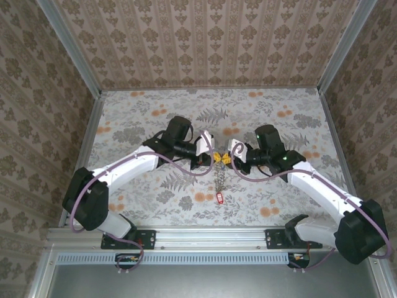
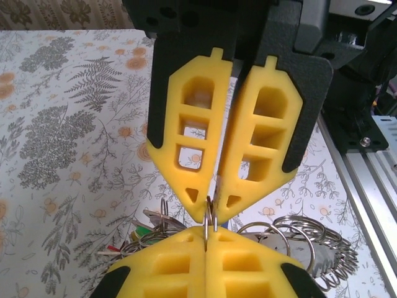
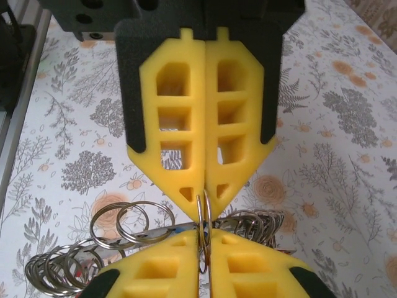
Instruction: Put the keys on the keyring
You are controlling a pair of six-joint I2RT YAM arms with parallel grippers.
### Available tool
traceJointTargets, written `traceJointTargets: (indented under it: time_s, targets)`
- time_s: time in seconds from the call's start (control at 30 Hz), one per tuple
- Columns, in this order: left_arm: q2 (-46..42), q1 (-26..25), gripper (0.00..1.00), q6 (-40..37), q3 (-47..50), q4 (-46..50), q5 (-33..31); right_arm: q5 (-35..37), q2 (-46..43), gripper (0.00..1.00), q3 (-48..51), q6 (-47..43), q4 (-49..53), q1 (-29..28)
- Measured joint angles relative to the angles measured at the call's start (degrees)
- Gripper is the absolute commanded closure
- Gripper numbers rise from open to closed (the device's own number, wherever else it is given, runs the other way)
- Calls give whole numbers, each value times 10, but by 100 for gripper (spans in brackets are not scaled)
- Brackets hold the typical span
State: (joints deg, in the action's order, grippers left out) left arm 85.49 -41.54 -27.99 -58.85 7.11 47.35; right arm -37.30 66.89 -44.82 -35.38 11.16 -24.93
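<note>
The keyring [image 1: 219, 177] hangs above the centre of the floral counter [image 1: 136, 112], with a red-tagged key [image 1: 219, 198] at its lower end. The left tool [image 2: 214, 206] and right tool [image 3: 203, 198] meet tip to tip at its upper end, both clenched on one ring.

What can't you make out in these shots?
Top view: red-tagged key, too small to tell whether it's threaded on the grey metal ring chain.
Left wrist view: green and red bits, mostly hidden behind yellow jaws of the left gripper.
Right wrist view: the chain, cut by bottom edge.
</note>
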Motion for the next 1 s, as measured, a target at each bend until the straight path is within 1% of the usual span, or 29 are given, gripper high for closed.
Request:
traceJointTargets:
  time_s: [0.03,0.2,0.33,0.5,0.63,0.73,0.87,1.0]
  targets:
    - [0,0,100,6,5,-9,1,0,-1,78,11,10,-11,2]
    - [0,5,100,35,23,-47,10,1,0,77,58,53,-64,6]
    - [0,5,100,44,23,-70,19,11,-6,74,70,72,-82,6]
    - [0,5,100,44,23,-74,20,49,-56,70,71,73,-83,6]
    - [0,5,100,44,23,-74,21,70,-89,70,71,61,-78,7]
    - [0,5,100,44,23,-74,22,67,-96,71,71,53,-74,7]
    - [0,5,100,44,23,-74,24,44,-93,74,71,52,-78,7]
    - [0,5,100,44,23,-74,26,21,-69,74,68,52,-99,7]
